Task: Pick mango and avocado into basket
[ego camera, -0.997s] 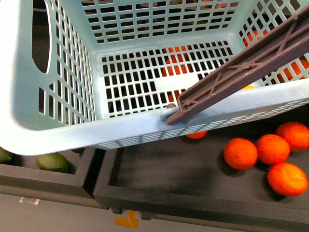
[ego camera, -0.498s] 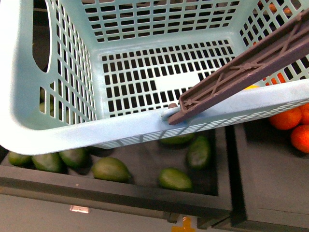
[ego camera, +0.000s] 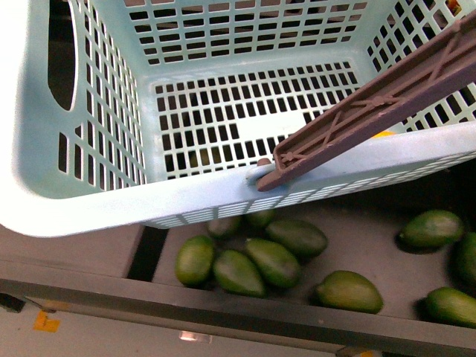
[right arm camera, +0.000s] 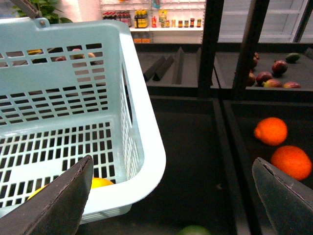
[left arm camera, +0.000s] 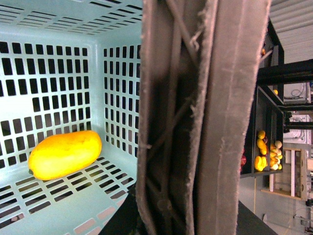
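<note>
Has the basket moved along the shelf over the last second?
Yes. In the front view the basket has travelled left relative to the fruit trays below: it hung over oranges, and now sits above the avocados.

basket teal lattice | handle brown | mango orange-yellow | avocados green

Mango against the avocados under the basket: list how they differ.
Colour: the smooth oblong orange-yellow mango is bright, while the matte dark green oval avocado is dull.
Place: the mango lies on the floor of the light teal slotted plastic basket; the avocado lies outside it, in the dark tray below.
Company: the mango is the only fruit seen in the basket; the avocado has several others around it.
Both are oblong and lie on their sides.
</note>
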`<state>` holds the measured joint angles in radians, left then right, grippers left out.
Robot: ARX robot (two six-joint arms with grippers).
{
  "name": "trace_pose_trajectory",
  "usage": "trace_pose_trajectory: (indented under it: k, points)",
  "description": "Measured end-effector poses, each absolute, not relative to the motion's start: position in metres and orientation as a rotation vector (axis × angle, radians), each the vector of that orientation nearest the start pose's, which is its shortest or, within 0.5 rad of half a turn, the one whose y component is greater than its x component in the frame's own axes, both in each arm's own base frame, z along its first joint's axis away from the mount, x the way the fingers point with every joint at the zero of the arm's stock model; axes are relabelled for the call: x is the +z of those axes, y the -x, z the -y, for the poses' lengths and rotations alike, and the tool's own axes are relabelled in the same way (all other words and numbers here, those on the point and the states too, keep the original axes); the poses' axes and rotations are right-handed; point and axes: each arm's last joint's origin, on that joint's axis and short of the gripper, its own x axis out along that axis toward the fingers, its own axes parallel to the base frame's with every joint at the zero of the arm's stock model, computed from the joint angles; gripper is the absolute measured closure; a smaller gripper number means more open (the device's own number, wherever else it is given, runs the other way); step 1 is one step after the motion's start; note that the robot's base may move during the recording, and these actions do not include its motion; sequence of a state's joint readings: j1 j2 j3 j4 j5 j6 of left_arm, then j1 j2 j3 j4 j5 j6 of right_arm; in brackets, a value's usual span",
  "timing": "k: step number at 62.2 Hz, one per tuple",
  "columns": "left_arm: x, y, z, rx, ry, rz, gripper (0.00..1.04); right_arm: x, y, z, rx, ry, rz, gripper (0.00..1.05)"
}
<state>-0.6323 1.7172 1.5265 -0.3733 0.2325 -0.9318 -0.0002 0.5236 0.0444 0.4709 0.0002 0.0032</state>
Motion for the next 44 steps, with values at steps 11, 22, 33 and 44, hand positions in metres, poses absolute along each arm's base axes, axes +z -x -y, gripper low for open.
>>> trace_pose_trajectory:
  k: [11, 22, 33, 44]
  points:
    - [0.3259, -0.3119, 0.2368, -0.508, 0.733, -0.91, 0.89, 0.175, -0.1331, 0.0, 0.0, -0.003, -0.008, 0.09]
    - [0.3257, -0.3119, 0.2368, -0.509, 0.734, -0.911, 0.89, 0.175, -0.1331, 0.0001, -0.001, -0.003, -0.008, 0.09]
    - [0.3257, -0.3119, 0.2368, -0.508, 0.733, -0.91, 0.89, 0.175, -0.1331, 0.0001, 0.0, -0.003, -0.008, 0.09]
    - [0.3257, -0.3155, 0.2321, -0.488, 0.738, -0.899, 0.89, 0.1749, -0.1332, -0.0002, 0.006, -0.003, -0.009, 0.09]
